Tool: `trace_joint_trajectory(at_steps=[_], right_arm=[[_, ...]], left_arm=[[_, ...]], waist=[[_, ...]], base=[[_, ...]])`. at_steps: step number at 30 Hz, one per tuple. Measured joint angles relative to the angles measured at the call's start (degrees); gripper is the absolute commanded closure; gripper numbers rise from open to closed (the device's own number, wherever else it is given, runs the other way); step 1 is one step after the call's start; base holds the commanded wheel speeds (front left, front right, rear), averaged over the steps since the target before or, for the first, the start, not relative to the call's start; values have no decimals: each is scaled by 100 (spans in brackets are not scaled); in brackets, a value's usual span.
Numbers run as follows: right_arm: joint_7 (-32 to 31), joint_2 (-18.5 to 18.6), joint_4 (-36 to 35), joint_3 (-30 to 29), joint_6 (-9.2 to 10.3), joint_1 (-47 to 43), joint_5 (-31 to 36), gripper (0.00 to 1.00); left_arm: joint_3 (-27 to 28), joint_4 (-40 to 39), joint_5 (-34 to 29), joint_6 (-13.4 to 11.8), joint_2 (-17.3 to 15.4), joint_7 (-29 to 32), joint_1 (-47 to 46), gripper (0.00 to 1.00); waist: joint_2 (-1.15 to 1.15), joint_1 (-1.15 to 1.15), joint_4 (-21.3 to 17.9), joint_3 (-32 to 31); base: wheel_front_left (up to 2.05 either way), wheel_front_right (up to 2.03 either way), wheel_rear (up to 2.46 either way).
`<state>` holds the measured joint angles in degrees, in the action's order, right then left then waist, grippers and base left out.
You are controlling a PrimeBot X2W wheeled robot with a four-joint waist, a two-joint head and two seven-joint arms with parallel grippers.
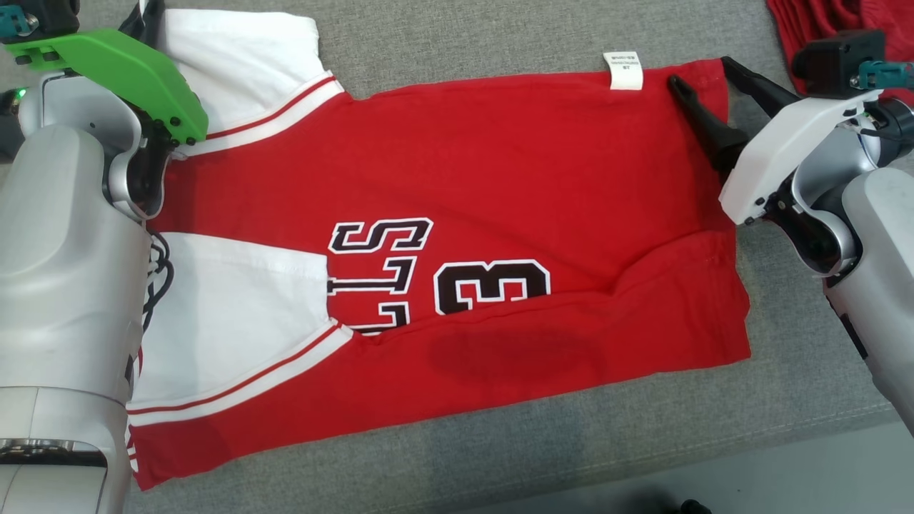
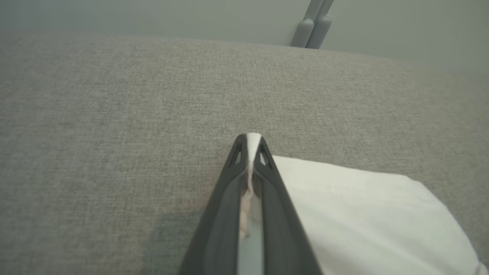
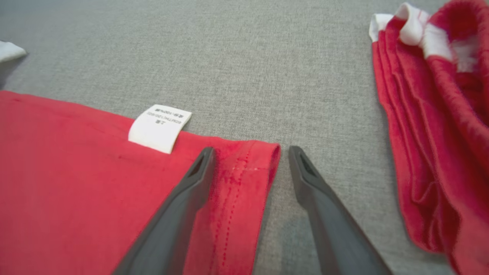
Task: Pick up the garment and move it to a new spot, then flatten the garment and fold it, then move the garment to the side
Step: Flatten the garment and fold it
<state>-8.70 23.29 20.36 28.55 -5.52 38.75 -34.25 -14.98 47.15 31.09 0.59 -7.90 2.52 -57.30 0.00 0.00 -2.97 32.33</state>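
The red jersey (image 1: 500, 178) lies spread on the grey cushion (image 1: 464, 442). The left gripper (image 2: 251, 142) is pinched tight on its white sleeve (image 2: 363, 214) (fabric shows between the tips). The right gripper (image 3: 252, 152) gapes wide and empty, straddling the hem corner beside the care label (image 3: 159, 128). Beyond lies another red garment (image 3: 439, 133), crumpled.
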Motion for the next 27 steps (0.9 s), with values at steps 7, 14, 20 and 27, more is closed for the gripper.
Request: trace_joint_trajectory(at_steps=[7,14,20,27], right_arm=[[1,-24,10,49,-7,14,0,100],[189,-79,44,41,-44,7,0,100],[490,-151,46,-45,-44,-110,-25,100],[909,-191,48,-167,-43,-514,-109,100]], left_arm=[[-27,100,1,87,64,-55,-3,100],[-18,152,54,232,120,-280,-3,100],[40,62,172,379,147,-571,16,100],[158,-160,398,503,186,-1016,502,100]], waist=[[0,0,27,-11],[0,0,47,-103],[0,0,58,-265],[0,0,95,-528]], base=[[0,0,0],[0,0,0],[0,0,0],[0,0,0]])
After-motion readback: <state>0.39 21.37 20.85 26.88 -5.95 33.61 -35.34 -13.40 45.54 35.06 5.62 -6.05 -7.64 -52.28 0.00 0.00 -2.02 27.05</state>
